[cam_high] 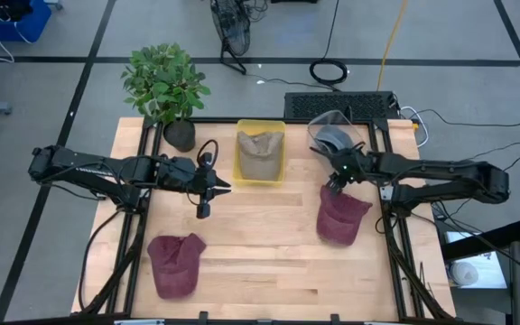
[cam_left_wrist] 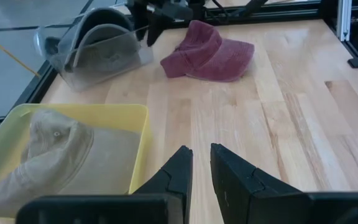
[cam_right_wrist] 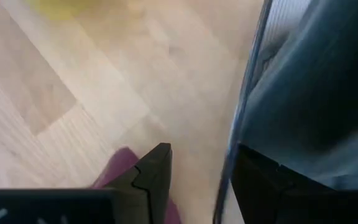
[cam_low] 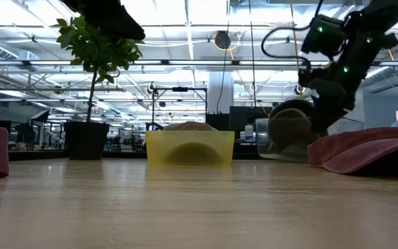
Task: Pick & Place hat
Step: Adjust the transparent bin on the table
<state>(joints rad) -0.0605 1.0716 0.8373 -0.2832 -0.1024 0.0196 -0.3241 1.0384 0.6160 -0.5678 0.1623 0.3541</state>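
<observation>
A maroon hat [cam_high: 341, 217] lies flat on the table's right side, and another maroon hat [cam_high: 175, 264] lies near the front left. A tan hat [cam_high: 260, 155] rests in a yellow bin [cam_high: 240, 171]. A blue-grey hat sits in a clear bin [cam_high: 337, 137] at the far right. My right gripper [cam_right_wrist: 201, 152] is open and tipped down at the clear bin's near wall [cam_right_wrist: 241, 106], one finger on either side of it, above the maroon hat's far edge [cam_right_wrist: 120, 165]. My left gripper [cam_left_wrist: 201, 163] hovers just left and in front of the yellow bin, fingers a little apart and nothing between them.
A potted plant [cam_high: 165, 86] stands at the table's far left corner. Bare wood lies between the two maroon hats and in front of the yellow bin. Black frame rails [cam_high: 395, 244] run along the table's left and right sides.
</observation>
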